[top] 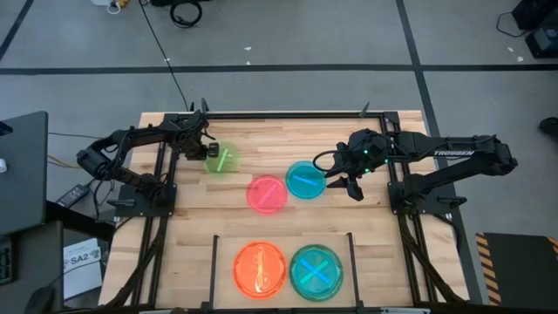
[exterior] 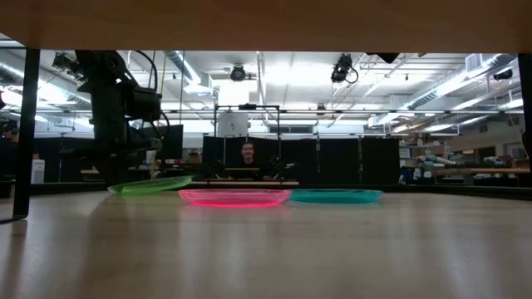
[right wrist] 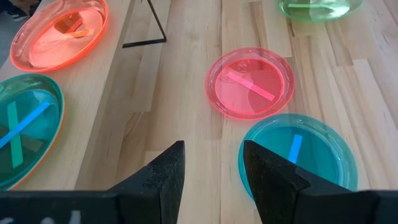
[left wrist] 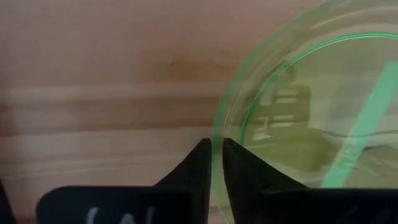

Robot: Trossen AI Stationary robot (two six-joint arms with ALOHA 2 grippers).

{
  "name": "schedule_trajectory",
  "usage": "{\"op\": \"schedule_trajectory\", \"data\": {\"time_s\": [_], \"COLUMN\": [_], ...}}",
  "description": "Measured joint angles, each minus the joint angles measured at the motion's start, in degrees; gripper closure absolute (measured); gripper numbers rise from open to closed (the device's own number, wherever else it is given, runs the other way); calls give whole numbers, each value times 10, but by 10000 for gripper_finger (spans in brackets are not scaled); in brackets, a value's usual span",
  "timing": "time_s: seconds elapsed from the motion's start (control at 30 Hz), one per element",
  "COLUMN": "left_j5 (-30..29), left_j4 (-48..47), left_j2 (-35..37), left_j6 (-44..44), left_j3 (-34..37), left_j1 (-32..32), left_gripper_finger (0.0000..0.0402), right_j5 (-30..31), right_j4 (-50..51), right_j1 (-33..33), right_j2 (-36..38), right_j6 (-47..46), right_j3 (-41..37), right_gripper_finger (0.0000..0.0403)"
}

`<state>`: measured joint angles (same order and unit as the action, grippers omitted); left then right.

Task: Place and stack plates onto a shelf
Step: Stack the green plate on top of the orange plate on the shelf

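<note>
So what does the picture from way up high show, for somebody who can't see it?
From above, the left tool pinches the rim of a round see-through green plastic plate on the wooden table. The right tool hovers open beside a cyan plate, with a pink plate between. Orange and cyan plates sit on the wooden shelf.

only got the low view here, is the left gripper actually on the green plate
Observer: Yes. In the left wrist view the left gripper has its fingers pinching the green plate at its rim.
Operator: where's the right one
Observer: The right gripper hangs open beside the cyan plate, holding nothing.
Operator: anything on the shelf
Observer: The shelf holds an orange stack and a cyan stack side by side.
</note>
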<state>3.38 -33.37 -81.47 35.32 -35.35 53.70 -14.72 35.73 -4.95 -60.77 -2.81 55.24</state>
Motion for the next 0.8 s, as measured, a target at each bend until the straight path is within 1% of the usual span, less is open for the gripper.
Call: {"op": "schedule_trajectory", "data": {"time_s": [0.17, 0.27, 0.53, 0.8], "left_j5": [0, 0, 0, -2], "left_j4": [6, 10, 13, 14], "left_j2": [0, 0, 2, 37], "left_j6": [0, -11, -21, -21], "left_j3": [-1, -1, -1, 0], "left_j1": [0, 0, 0, 0], "left_gripper_finger": [386, 393, 397, 398], "right_j5": [0, 0, 0, 0], "right_j4": [0, 0, 0, 0], "right_j1": [0, 0, 0, 0], "right_j2": [0, 0, 0, 0], "right_j6": [0, 0, 0, 0], "right_j3": [0, 0, 0, 0], "right_gripper_finger": [233, 233, 233, 233]}}
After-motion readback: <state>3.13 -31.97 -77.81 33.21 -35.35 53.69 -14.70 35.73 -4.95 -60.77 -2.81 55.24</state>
